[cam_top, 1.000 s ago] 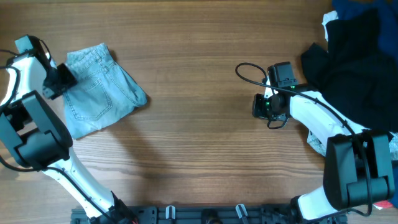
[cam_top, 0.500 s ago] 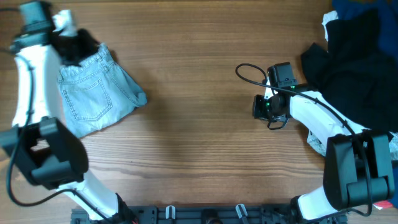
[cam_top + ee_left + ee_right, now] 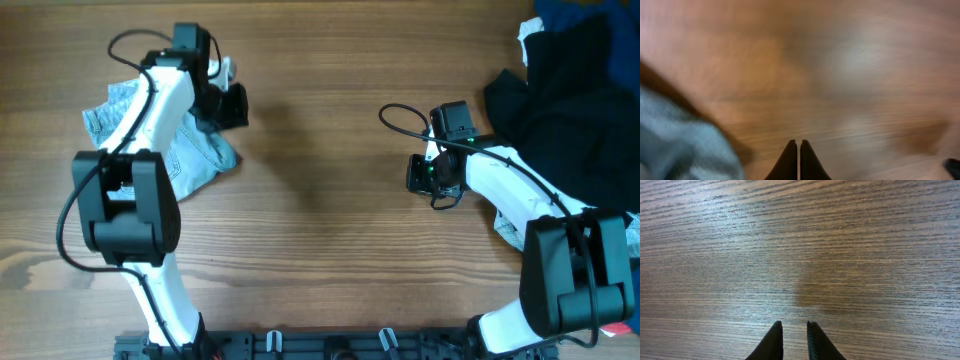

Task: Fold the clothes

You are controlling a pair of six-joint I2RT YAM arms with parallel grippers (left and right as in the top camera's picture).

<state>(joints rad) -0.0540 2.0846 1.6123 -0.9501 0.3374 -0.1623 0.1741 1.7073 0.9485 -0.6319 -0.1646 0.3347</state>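
The wooden bench (image 3: 320,270) fills nearly the whole overhead view, and its broad middle, between the two arms, is bare wood; I judge that the best room for spreading and folding. No bench edge shows at the left or far side, so I cannot tell how close the cloth lies to a drop. A black garment heap (image 3: 570,90) crowds the far right corner, close behind the right arm, and wide sweeps there could snag it. The jeans (image 3: 198,152) lie bunched at the far left, partly under the left arm, with one rumpled lobe pointing toward the middle. Such denim should be soft yet heavy for cloth, draping rather than keeping shape, and rough enough not to slip. A thick seam or hem corner looks the surest pinch, though I cannot pick out the waistband here. The left gripper (image 3: 235,105) hangs just beside the jeans over bare wood, its fingers (image 3: 790,157) pressed tip to tip on nothing. The right gripper (image 3: 415,172), well apart from the jeans, has its fingers (image 3: 774,337) parted by a narrow gap, empty.
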